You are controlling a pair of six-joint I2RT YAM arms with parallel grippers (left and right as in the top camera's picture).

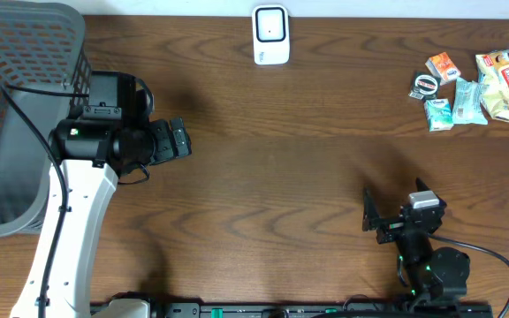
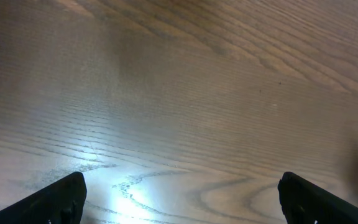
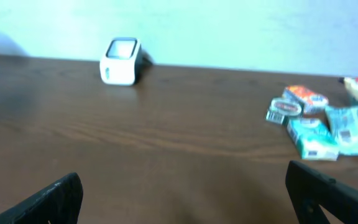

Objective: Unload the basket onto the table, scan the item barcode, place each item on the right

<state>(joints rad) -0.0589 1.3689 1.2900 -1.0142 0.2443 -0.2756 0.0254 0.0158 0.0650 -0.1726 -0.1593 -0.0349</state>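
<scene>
Beside the grey basket (image 1: 25,53), the left end effector (image 1: 182,140) hangs spread and empty over the bench (image 1: 263,177). The white scanner (image 1: 270,35) stands at the far edge; the right end effector (image 1: 371,216), also spread and empty, is well apart from the snack packets (image 1: 475,88) at far right.

On my overhead feed the basket (image 1: 34,44) runs off the left edge at upper left, and the print on the packets (image 1: 475,88) at upper right is too small for me to pick out a barcode. My right wrist view is soft: the packets blur together, the rightmost is cropped at the right edge, and the scanner (image 3: 121,60) face is unreadable. Both wrist views show only fingertips (image 2: 55,199) in the bottom corners.
</scene>
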